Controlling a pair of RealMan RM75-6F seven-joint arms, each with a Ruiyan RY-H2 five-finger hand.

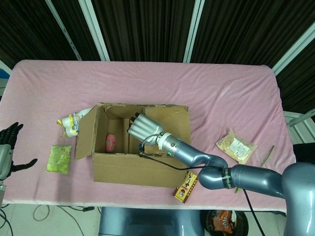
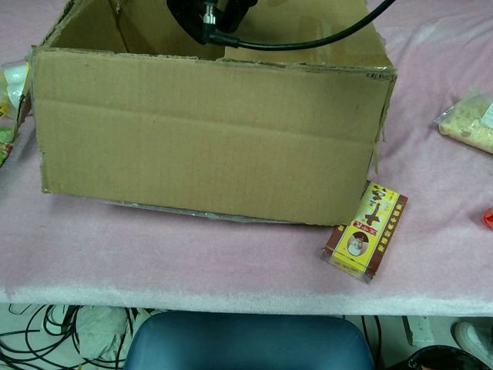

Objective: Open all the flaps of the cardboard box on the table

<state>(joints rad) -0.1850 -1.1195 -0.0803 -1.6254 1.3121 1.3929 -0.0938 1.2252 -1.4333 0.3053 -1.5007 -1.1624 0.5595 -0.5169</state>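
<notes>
The right hand (image 1: pixel 143 127), fingers together and empty, sits mid-frame inside the brown cardboard box (image 1: pixel 138 169), its folded-in right flap (image 1: pixel 167 124) just to its right; the open left hand (image 1: pixel 7 147) waits far at the frame's left edge.

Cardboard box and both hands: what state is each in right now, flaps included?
cardboard box: upright, top partly open
left flap: folded outward, open
right flap: folded in over the opening
right hand: over the box opening at the right flap's edge; grip unclear
left hand: over the table's left part, fingers apart, empty

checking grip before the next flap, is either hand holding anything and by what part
Nothing is plainly held. The right hand reaches into the cardboard box beside the folded-in flap; any grip on its edge cannot be told. The left hand is open and empty.
</notes>
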